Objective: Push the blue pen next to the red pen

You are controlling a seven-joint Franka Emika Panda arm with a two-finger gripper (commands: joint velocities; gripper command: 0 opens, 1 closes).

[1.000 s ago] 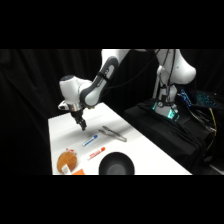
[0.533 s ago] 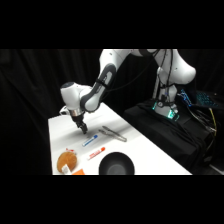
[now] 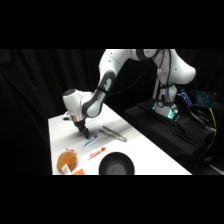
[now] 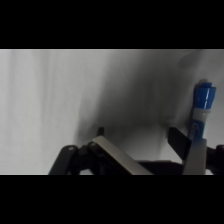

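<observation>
Lying flat on the white surface (image 3: 145, 150), the short white-barrelled blue pen (image 3: 90, 141) sits just under the black end effector (image 3: 85, 134), which is low beside its upper end; I cannot tell whether the fingers are open or closed. In the wrist view the blue cap (image 4: 202, 97) shows at the right. A white-and-red pen (image 3: 96, 153) lies near, roughly parallel. Grey metal tongs (image 3: 113, 133), a black round pan (image 3: 116, 165) and an orange-brown rounded object (image 3: 67, 161) lie around.
</observation>
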